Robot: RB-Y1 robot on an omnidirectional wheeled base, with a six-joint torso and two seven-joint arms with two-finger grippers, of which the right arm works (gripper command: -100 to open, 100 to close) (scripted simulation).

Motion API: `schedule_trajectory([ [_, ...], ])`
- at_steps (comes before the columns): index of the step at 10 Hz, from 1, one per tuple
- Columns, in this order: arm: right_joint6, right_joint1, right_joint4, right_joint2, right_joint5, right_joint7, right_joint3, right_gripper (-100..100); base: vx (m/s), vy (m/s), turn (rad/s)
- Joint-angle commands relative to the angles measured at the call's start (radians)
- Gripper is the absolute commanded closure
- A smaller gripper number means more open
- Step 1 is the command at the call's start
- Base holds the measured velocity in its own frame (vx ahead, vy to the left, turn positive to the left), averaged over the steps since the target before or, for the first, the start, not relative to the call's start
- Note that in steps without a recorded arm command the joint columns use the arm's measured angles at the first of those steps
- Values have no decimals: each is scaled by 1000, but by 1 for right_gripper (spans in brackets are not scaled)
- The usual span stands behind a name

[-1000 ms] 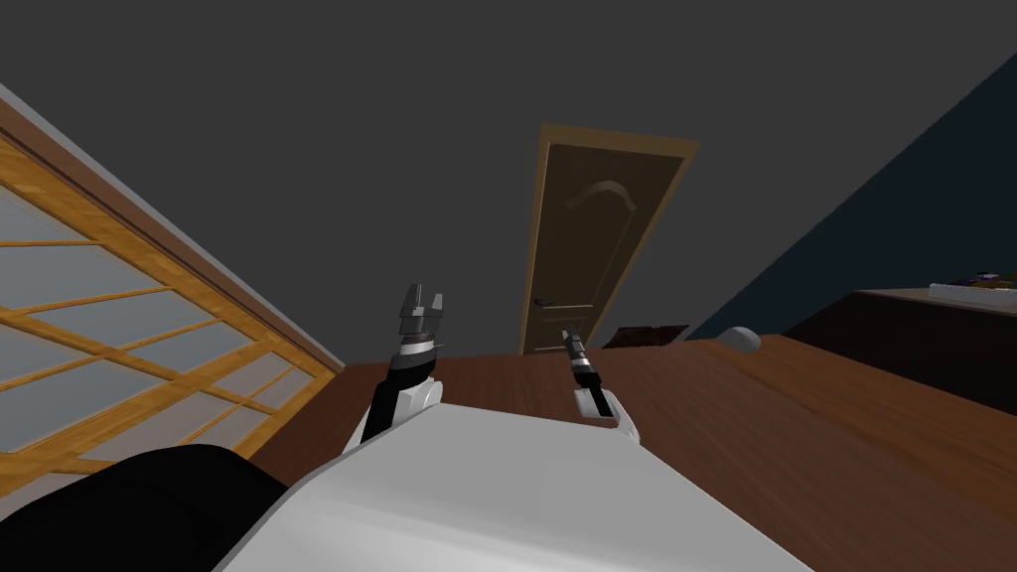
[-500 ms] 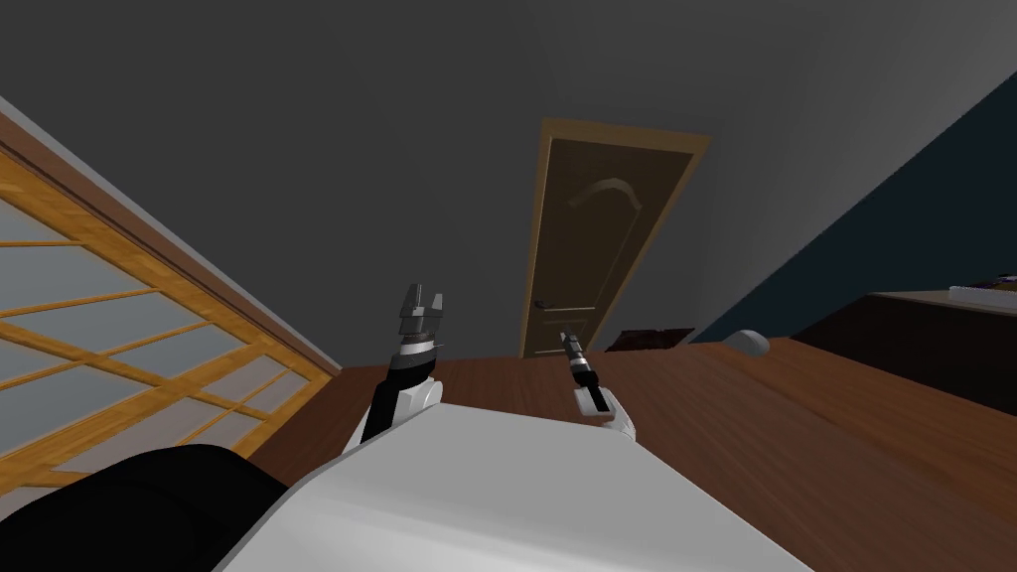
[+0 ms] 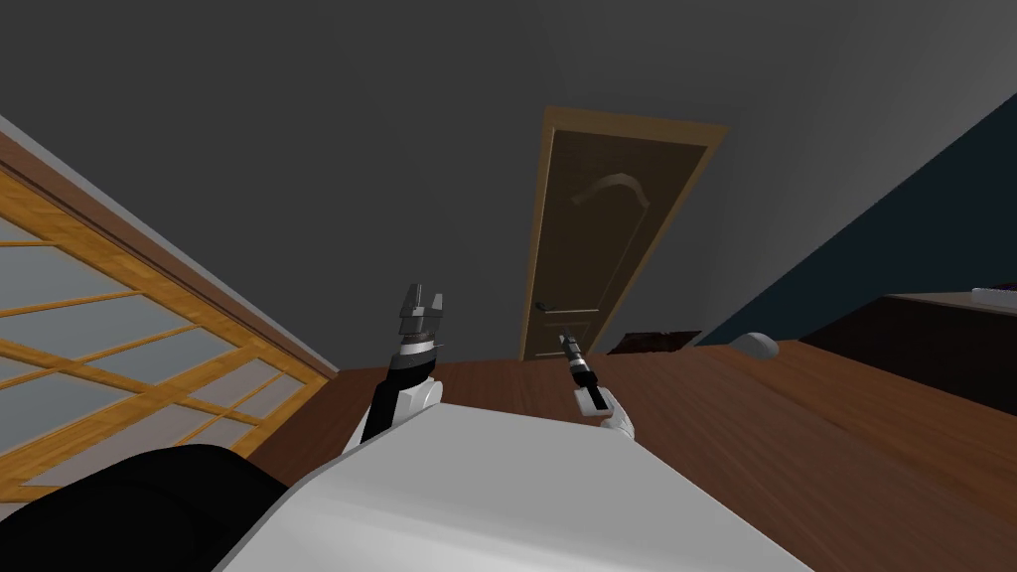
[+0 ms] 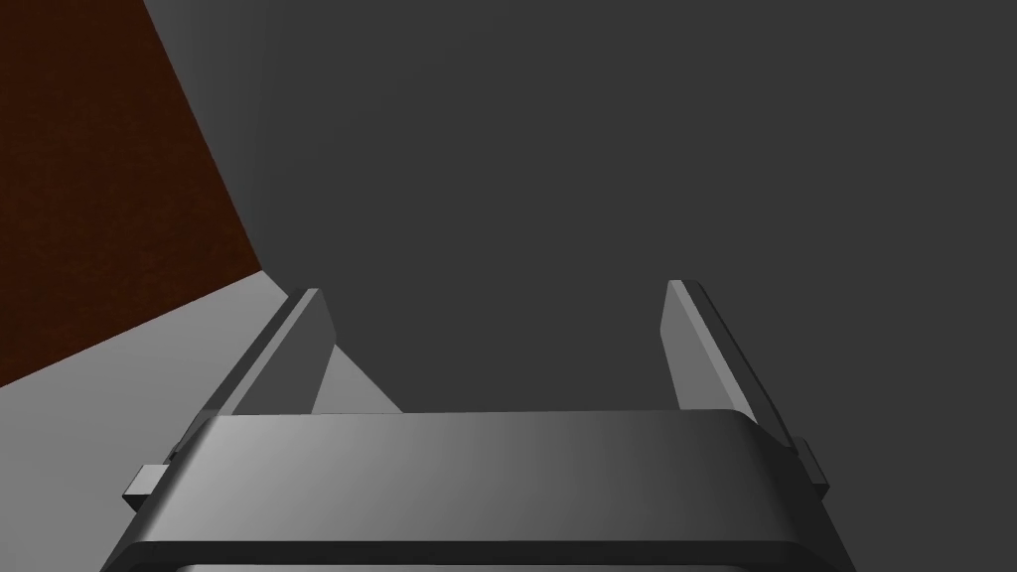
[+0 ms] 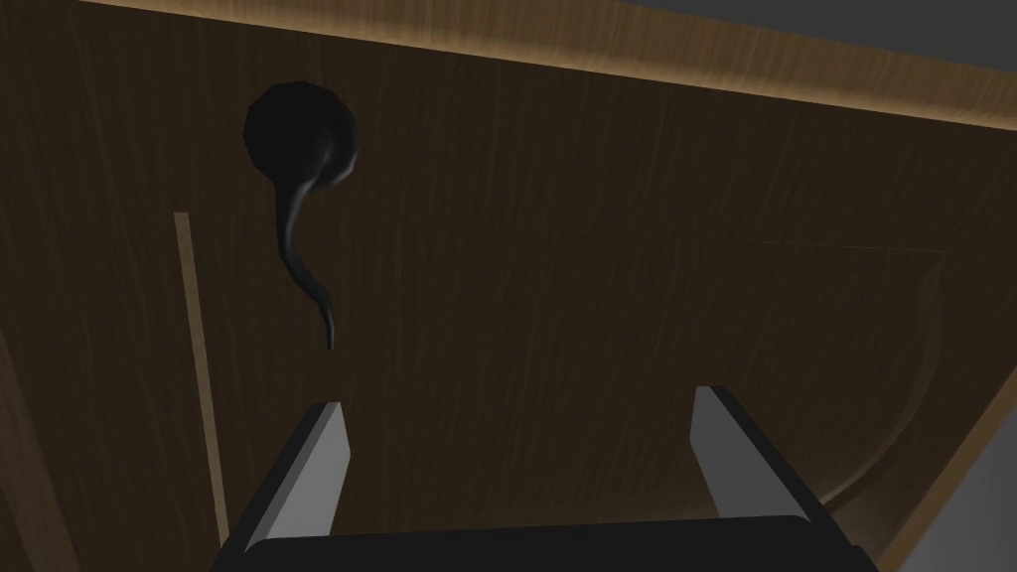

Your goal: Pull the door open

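A dark brown panelled door [image 3: 601, 228] in a lighter wooden frame stands shut in the grey wall ahead. Its black lever handle [image 3: 542, 306] sits at the door's left edge. In the right wrist view the door [image 5: 616, 258] is close and the curved black handle [image 5: 298, 199] lies ahead of my right gripper [image 5: 521, 437], off to the side of one finger, apart from it. That gripper [image 3: 566, 339] is open and holds nothing. My left gripper [image 3: 421, 302] is raised to the left of the door, open [image 4: 497, 328] and empty.
A wooden lattice screen with pale panes [image 3: 119, 338] runs along the left. The floor is dark wood [image 3: 795, 417]. A dark cabinet [image 3: 924, 338] stands at the right, with a small pale rounded object [image 3: 757, 345] and a dark low box [image 3: 651, 343] near the wall.
I have rolled toward the door: it looms larger and taller in the head view, and the screen and cabinet have slid outward. The arms keep their pose.
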Motion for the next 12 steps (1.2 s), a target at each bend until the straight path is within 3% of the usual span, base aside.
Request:
schedule_trajectory([
  [1, -7, -21, 49, -5, 5, -10, -2, -100, 52, -3, 3],
  [8, -26, -113, 252, -30, 33, -64, -8, -100, 97, -8, 11],
  [12, -34, -153, 339, -40, 46, -88, -10, -100, 89, -8, 9],
])
